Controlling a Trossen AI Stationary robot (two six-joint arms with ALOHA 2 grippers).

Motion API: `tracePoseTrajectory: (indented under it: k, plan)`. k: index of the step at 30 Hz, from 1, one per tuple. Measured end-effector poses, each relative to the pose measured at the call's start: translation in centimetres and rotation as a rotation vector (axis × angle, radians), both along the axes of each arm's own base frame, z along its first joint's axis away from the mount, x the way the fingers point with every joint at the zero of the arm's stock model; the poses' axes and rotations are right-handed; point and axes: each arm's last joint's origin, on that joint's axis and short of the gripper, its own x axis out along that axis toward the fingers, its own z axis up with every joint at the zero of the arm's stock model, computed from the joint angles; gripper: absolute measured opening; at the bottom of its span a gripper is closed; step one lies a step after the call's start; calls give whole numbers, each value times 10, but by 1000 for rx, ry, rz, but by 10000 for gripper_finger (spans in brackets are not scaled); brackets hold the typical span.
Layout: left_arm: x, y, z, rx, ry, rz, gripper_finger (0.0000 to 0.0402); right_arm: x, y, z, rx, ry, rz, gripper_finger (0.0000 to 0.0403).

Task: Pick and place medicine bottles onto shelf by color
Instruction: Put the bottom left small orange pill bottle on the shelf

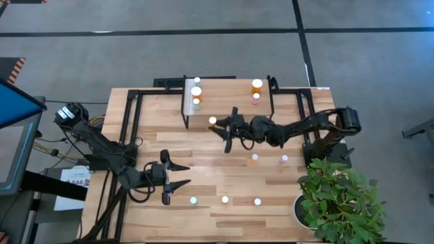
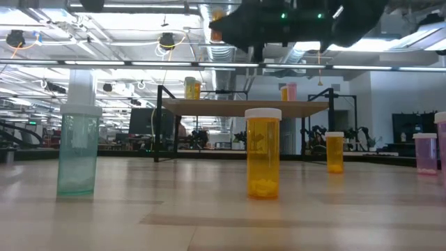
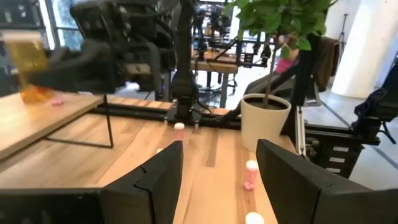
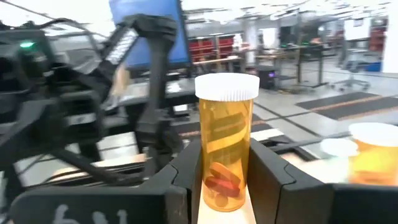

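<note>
My right gripper (image 1: 218,125) is shut on an orange medicine bottle (image 4: 225,149) with a white cap, held just in front of the shelf (image 1: 227,102), left of its middle. The shelf is a light-wood board on black legs. Several small bottles (image 1: 196,91) stand at its left end and a few more (image 1: 256,87) at its right end. My left gripper (image 1: 186,175) hangs open over the table's near left, with nothing between its fingers. Loose bottles (image 1: 225,200) stand upright on the tabletop near the front edge, with an orange one (image 1: 255,158) and a pink one (image 1: 284,158) farther back. My right gripper pinches the orange bottle's body (image 4: 214,186) between its two fingers, low on its sides and below the cap. The fingers lie about level and come from the table's right. The bottle stands upright with its cap up, lifted clear.
A potted plant (image 1: 339,200) fills the near right corner. In the low view a green bottle (image 2: 78,150), two orange bottles (image 2: 263,153) (image 2: 335,152) and a pink one (image 2: 425,153) stand on the table in front of the shelf (image 2: 244,108). Black frame rails (image 1: 129,129) run along the table's left.
</note>
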Motion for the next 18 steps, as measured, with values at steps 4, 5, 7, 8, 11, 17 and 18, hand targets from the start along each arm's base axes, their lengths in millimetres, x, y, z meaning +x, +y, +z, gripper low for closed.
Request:
tracePoseTrajectory:
  k: [4, 5, 7, 8, 11, 17, 18]
  plan:
    - [1, 4, -5, -21, 9, 4, 192, -1, -18, -2, -10, 18, -55, 114]
    - [2, 5, -6, -26, 10, 7, 192, -2, -21, -2, -11, 17, -65, 114]
    - [2, 7, -9, -31, 13, 8, 192, -3, -28, -1, -13, 11, -86, 114]
    - [2, 8, -10, -30, 17, 10, 192, -3, -32, -1, -13, 13, -97, 114]
    - [3, 9, -10, -35, 15, 13, 192, -5, -43, -3, -9, 26, -128, 114]
    - [3, 9, -10, -39, 15, 13, 192, -9, -63, -7, 10, 61, -187, 114]
    - [3, 9, -10, -39, 15, 13, 192, -10, -67, -7, 13, 65, -197, 114]
